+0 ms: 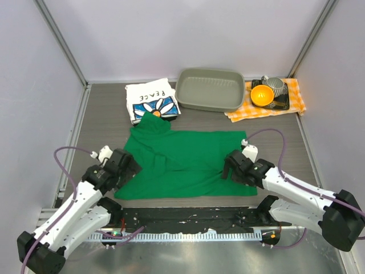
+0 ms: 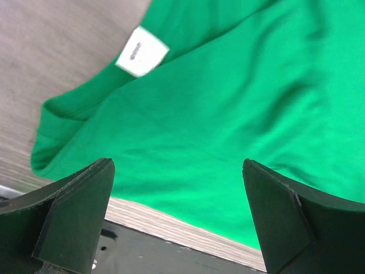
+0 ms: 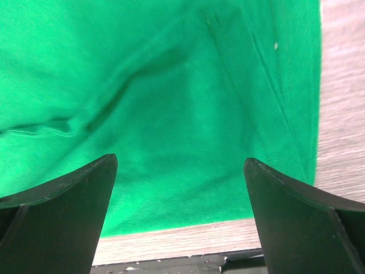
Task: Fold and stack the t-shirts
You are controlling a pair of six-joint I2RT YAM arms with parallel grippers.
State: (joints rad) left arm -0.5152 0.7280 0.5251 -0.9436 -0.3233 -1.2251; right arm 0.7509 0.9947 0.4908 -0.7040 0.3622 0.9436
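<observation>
Table (image 1: 100, 120): stretching beneath, green t-shirt (image 1: 188, 165) lying lengthwise between my pincers.
Left pincer (image 1: 126, 166): gaping wide — at neck end.
Right pincer (image 1: 231, 166): gaping wide — at hem.

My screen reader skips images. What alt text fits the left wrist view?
A bright green t-shirt lies spread on a grey wood-grain table, its white neck label showing. The left tool hangs open over its edge, black fingers wide apart.

We see the green t-shirt (image 1: 188, 162) run off the frame in both wrist views. From above, the left gripper (image 1: 130, 166) and the right gripper (image 1: 229, 167) cover parts of its side edges. We can't read the neck label (image 2: 142, 51): the print is too small. Green cloth hides part of the PEACE t-shirt (image 1: 149, 100)'s near edge.
</observation>
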